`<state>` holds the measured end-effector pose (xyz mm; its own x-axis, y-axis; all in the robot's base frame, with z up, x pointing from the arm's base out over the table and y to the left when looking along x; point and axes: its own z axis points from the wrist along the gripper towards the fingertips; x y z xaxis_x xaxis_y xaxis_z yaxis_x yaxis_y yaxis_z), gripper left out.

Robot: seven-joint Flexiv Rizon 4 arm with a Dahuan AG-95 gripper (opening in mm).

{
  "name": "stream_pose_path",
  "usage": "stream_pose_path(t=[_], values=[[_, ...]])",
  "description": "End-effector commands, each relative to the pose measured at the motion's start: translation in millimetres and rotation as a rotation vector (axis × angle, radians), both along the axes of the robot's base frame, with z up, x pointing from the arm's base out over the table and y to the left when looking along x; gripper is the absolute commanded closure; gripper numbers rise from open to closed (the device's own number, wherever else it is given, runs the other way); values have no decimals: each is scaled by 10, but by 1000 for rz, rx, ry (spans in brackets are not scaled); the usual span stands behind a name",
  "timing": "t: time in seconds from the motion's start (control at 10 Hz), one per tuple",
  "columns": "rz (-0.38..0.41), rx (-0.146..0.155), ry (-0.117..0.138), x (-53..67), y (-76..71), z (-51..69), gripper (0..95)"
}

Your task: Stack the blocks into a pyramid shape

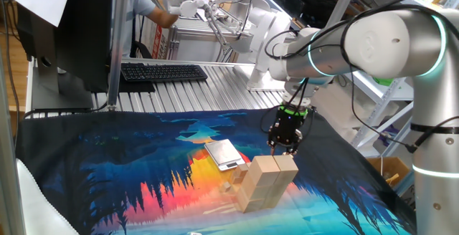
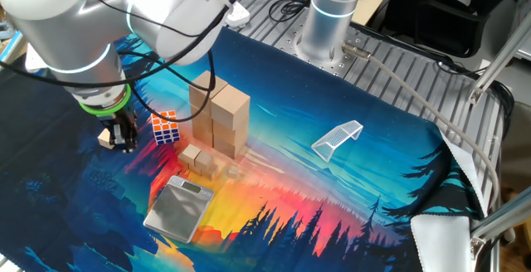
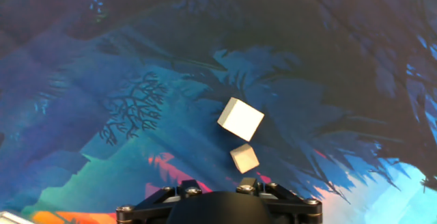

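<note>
Near the far-left edge of the printed cloth (image 2: 348, 189) in the other fixed view, the gripper (image 2: 123, 142) pointed straight down, tips low over the fabric. A small tan cube (image 2: 105, 139) sat right beside it on the outer side; couldn't tell if fingers touched it. Jaws looked only partly apart, but dark fingers vs dark cloth: can't tell whether they were let go or pinching anything.

Hand view: two pale cubes lay on the dark blue part of the cloth, a bigger cube (image 3: 240, 119) w/ a smaller cube (image 3: 244, 158) just below it, corners nearly meeting. Fingers themselves were in frame, either side of the black gripper body at the bottom edge.

Main stack of bricks (image 2: 220, 114) stood mid-cloth, well apart from the gripper: tan bricks in touching columns, several high, column tops level. Two or three small blocks (image 2: 195, 157) lay at its foot, btw the stack and the silver-grey scale (image 2: 178, 209). A Rubik's cube (image 2: 164, 128) sat btw the gripper and the stack.

From the one fixed view, the gripper (image 1: 285, 146) hung behind the stack of bricks (image 1: 265, 181), and the scale (image 1: 224, 154) was to its left. A white mesh piece (image 2: 338, 138) lay off on the stack's other side. A black keyboard (image 1: 163, 72) rested on the metal bench beyond the cloth.
</note>
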<state>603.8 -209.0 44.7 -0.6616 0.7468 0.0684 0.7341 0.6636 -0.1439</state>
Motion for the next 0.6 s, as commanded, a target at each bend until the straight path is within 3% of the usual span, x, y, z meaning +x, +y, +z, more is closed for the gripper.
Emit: stream_pose_path(t=[0.1, 0.4, 0.6], values=[[-7, -10, 0, -4, 1, -1, 570], [74, -25, -3, 34, -46, -17, 570], [88, -41, -5, 85, -175, -12, 570]])
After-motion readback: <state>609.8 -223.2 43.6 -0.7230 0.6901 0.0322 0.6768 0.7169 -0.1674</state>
